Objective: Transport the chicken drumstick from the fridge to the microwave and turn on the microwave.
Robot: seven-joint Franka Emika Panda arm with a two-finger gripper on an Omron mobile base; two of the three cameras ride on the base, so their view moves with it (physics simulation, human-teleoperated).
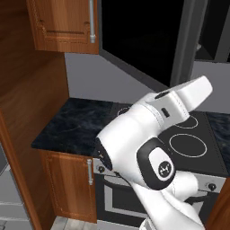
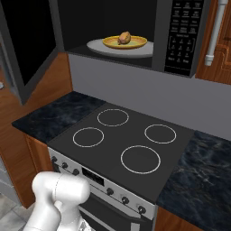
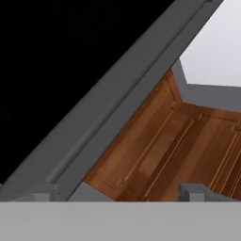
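— Yellow-orange, that small rounded chicken drumstick [image 2: 124,38]: where does it sit?

— On the flat round yellow plate [image 2: 136,43], which rests on the grey round turntable disc [image 2: 97,46] inside the wide grey-framed microwave [image 2: 180,36] above the black stovetop [image 2: 126,140].

— And the microwave's door?

— The dark black glass door with its grey frame [image 2: 27,45] stands swung wide to the left of the cavity (its edge also crosses the left base view as a grey bar [image 1: 182,42]). The hand view looks closely at that same black glass and grey frame [image 3: 101,113], with brown wood panelling beyond it.

— Can you tell how the two-finger gripper [image 3: 117,195] stands?

— Only the two small grey fingertips [image 3: 195,192] peek up at the bottom of the hand view, well apart from each other with nothing between them, so the jaws look spread, though so little shows that I would not swear to it.

— What else surrounds the microwave?

— Below it, the stovetop with four white rings, a row of knobs along the front of the oven [image 2: 110,191], and dark marbled stone counter [image 1: 74,123] on both sides. A wooden cabinet with a silver bar handle [image 1: 67,24] hangs to the left of the door. The white arm [image 1: 148,148] folds up in front of the oven.
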